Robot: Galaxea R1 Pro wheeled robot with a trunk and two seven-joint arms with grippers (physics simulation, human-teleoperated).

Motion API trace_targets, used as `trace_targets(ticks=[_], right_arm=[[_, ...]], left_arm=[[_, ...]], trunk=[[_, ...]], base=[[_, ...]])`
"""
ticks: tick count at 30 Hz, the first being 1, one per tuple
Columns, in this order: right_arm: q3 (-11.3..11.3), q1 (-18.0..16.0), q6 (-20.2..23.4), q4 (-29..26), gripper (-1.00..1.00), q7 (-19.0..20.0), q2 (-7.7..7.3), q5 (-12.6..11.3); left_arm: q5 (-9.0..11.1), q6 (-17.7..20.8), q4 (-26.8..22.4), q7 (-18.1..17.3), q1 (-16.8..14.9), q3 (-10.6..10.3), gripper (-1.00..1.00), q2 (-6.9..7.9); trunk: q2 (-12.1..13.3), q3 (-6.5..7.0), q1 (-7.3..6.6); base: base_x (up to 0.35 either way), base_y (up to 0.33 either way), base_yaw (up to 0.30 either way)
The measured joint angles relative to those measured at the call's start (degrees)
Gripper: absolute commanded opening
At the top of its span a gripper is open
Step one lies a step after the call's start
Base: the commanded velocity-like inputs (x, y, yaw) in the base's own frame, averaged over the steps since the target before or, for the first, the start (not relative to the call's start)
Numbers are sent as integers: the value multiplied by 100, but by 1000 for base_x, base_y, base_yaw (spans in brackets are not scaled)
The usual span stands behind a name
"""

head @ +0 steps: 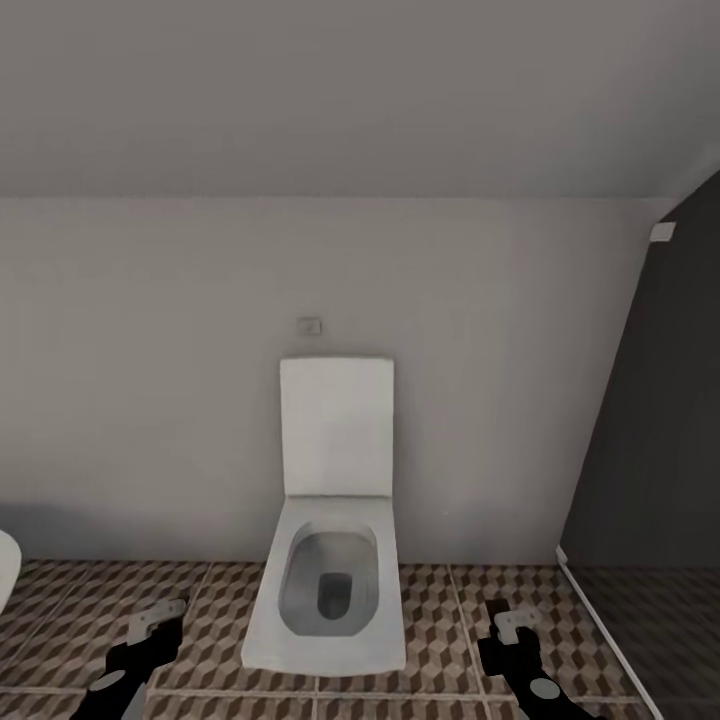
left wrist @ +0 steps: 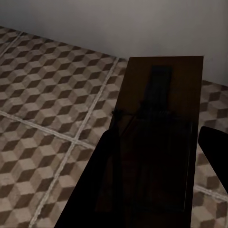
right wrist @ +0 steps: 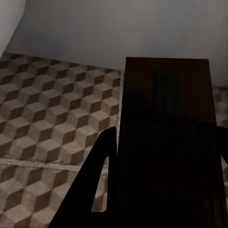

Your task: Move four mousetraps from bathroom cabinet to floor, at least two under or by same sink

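A brown wooden mousetrap (left wrist: 159,137) with dark metal spring parts is clamped flat between the dark fingers of the left tool (left wrist: 156,180), seen close in the left wrist view, held above the bathroom floor (left wrist: 52,109) of brown, beige and white cube-pattern tiles with pale grout lines. A second mousetrap (right wrist: 167,142) is gripped the same way by the right tool (right wrist: 164,190) in the right wrist view, also over the patterned floor, with a plain grey wall beyond. In the head view, both tools sit low in the frame: the left tool (head: 150,630) at lower left and the right tool (head: 510,635) at lower right, each above the tiles. Between them, a white toilet (head: 330,590) stands against the grey wall with its lid raised and the bowl open. A small flush plate (head: 309,325) is on the wall above it. A dark panel (head: 650,450) rises at the right edge, and a white curved edge shows at far left.
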Motion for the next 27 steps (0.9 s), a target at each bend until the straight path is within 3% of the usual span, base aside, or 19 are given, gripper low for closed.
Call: trace_targets(ticks=[19, 27], right_arm=[[0, 0, 0, 0, -100, 0, 0, 3], [0, 0, 0, 0, -100, 0, 0, 4]], left_arm=[[-3, -13, 0, 26, 0, -2, -100, -39], [-3, -3, 0, 27, 0, -3, -100, -38]], trunk=[[-762, -341, 418], [-1083, -485, 592]], base=[[57, 0, 0], [194, 0, 0]])
